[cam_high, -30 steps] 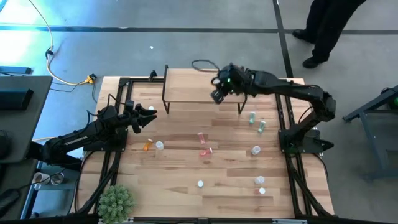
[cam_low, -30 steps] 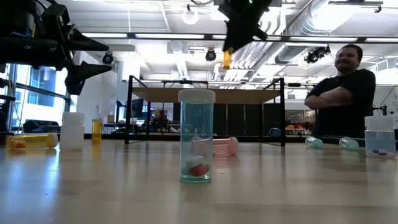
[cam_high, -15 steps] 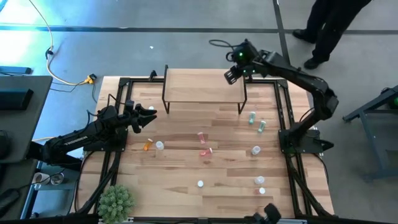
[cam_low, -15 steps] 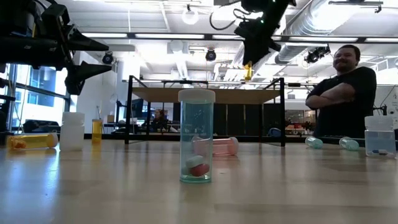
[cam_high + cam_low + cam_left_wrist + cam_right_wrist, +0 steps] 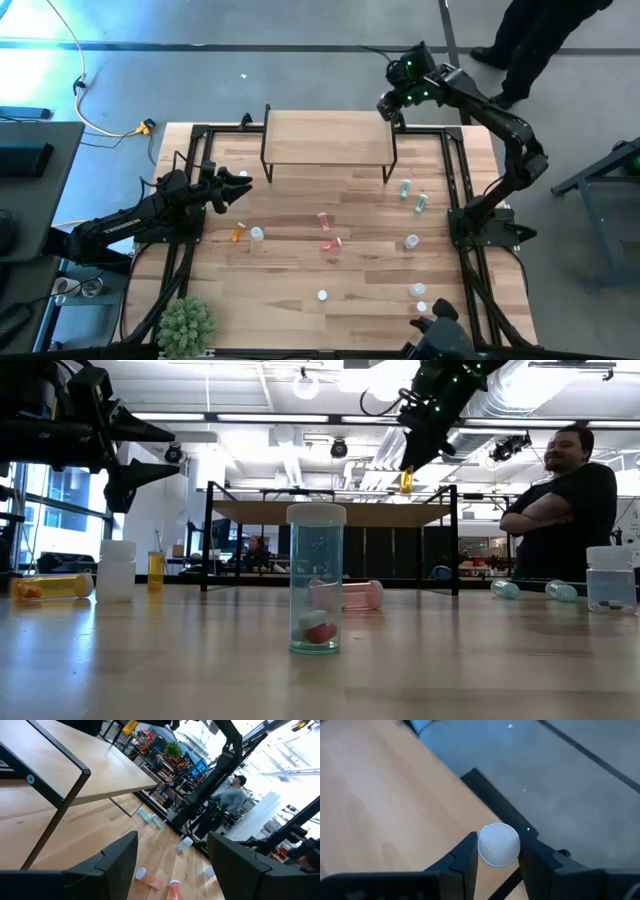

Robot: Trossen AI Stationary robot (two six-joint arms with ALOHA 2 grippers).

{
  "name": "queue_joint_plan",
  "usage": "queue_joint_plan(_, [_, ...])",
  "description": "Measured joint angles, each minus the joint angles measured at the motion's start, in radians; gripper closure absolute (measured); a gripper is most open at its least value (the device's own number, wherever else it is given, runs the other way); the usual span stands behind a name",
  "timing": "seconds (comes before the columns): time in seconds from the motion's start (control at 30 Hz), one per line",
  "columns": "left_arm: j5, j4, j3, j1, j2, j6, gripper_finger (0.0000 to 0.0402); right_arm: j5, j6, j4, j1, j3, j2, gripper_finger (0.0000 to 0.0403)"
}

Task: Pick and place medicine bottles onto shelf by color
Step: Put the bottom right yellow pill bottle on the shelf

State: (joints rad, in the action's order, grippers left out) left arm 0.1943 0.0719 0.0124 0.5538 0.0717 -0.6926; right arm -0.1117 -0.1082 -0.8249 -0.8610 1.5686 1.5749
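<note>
The right claw (image 5: 496,865) grips an upright orange medicine bottle (image 5: 407,481) by its white cap; the left claw (image 5: 172,865) gapes.

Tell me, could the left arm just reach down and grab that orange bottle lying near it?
Probably yes. The left tool hangs open just above and beside the orange bottle, with only a white bottle next to it and nothing over it.
</note>
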Motion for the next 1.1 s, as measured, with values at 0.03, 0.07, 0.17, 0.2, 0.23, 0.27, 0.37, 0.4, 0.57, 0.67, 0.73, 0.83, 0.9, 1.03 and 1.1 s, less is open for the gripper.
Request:
queue_joint_plan(0.03, [0.000,0.000,0.000,0.000,0.000,-0.010,0.0172,-0.010,-0.014,0.001,-0.003,-0.010,0.001,0.0295])
queue_joint_plan(0.07, [0.000,0.000,0.000,0.000,0.000,-0.018,0.0172,-0.019,-0.028,0.003,-0.001,-0.019,0.002,0.0295])
queue_joint_plan(0.17, [0.000,0.000,0.000,0.000,0.000,-0.033,0.0172,-0.021,-0.049,0.006,0.014,-0.039,0.014,0.0295])
queue_joint_plan(0.2, [0.000,0.000,0.000,0.000,0.000,-0.037,0.0172,-0.021,-0.053,0.007,0.021,-0.043,0.017,0.0295])
queue_joint_plan(0.23, [0.000,0.000,0.000,0.000,0.000,-0.037,0.0172,-0.021,-0.056,0.012,0.029,-0.046,0.021,0.0295])
queue_joint_plan(0.27, [0.000,0.000,0.000,0.000,0.000,-0.037,0.0172,-0.021,-0.058,0.016,0.037,-0.046,0.026,0.0295])
queue_joint_plan(0.37, [0.000,0.000,0.000,0.000,0.000,-0.037,0.0172,-0.021,-0.073,0.019,0.061,-0.046,0.052,0.0295])
queue_joint_plan(0.4, [0.000,0.000,0.000,0.000,0.000,-0.037,0.0172,-0.020,-0.078,0.020,0.069,-0.046,0.062,0.0295])
queue_joint_plan(0.57, [0.000,0.000,0.000,0.000,0.000,-0.038,0.0172,0.038,-0.085,0.022,0.097,-0.046,0.084,0.0295])
queue_joint_plan(0.67, [0.000,0.000,0.000,0.000,0.000,-0.038,0.0172,0.049,-0.084,0.021,0.098,-0.046,0.084,0.0295])
queue_joint_plan(0.73, [0.000,0.000,0.000,0.000,0.000,-0.038,0.0172,0.049,-0.082,0.017,0.098,-0.046,0.084,0.0295])
queue_joint_plan(0.83, [0.001,0.000,0.000,0.000,0.000,-0.038,0.0172,0.049,-0.076,0.003,0.098,-0.045,0.083,0.0295])
queue_joint_plan(0.9, [0.001,0.000,0.000,0.000,0.000,-0.038,0.0172,0.049,-0.076,-0.003,0.098,-0.045,0.082,0.0294])
queue_joint_plan(1.03, [0.001,0.000,0.000,0.000,0.000,-0.038,0.0172,0.049,-0.076,-0.003,0.098,-0.045,0.082,0.0282])
queue_joint_plan(1.1, [0.001,0.000,0.000,0.000,0.000,-0.038,0.0172,0.049,-0.076,-0.003,0.098,-0.045,0.082,0.0272])
